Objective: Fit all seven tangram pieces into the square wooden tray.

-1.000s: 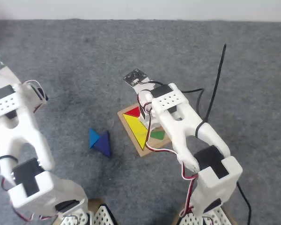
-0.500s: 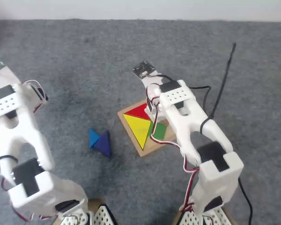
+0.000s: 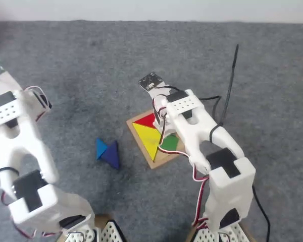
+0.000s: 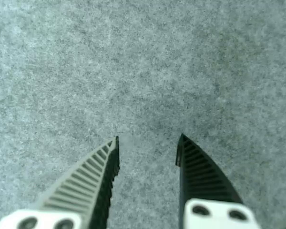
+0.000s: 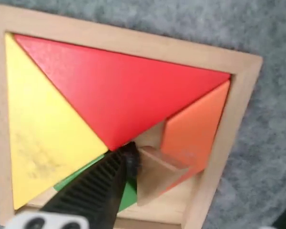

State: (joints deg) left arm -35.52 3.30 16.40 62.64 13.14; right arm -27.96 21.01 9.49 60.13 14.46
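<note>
High view: right arm (image 3: 192, 126) hangs over the square wooden tray (image 3: 140, 144). Two blue pieces (image 3: 107, 150) lie loose on the carpet (image 3: 65, 75), touching each other, well off to this arm's claw's left. I judge it nearer them than the left arm (image 3: 20, 136).

Left wrist view: left claw (image 4: 149, 138) released, spread above bare carpet, nothing between.

Right wrist view: right claw (image 5: 128, 162) sits at the tray's middle, released. Red piece (image 5: 119, 95), yellow piece (image 5: 43, 124), orange piece (image 5: 195, 129) and green piece (image 5: 128, 193) lie around it. Plain wood triangle (image 5: 157, 174) tilted, just beside the claw, against orange; likely not seated yet.
</note>
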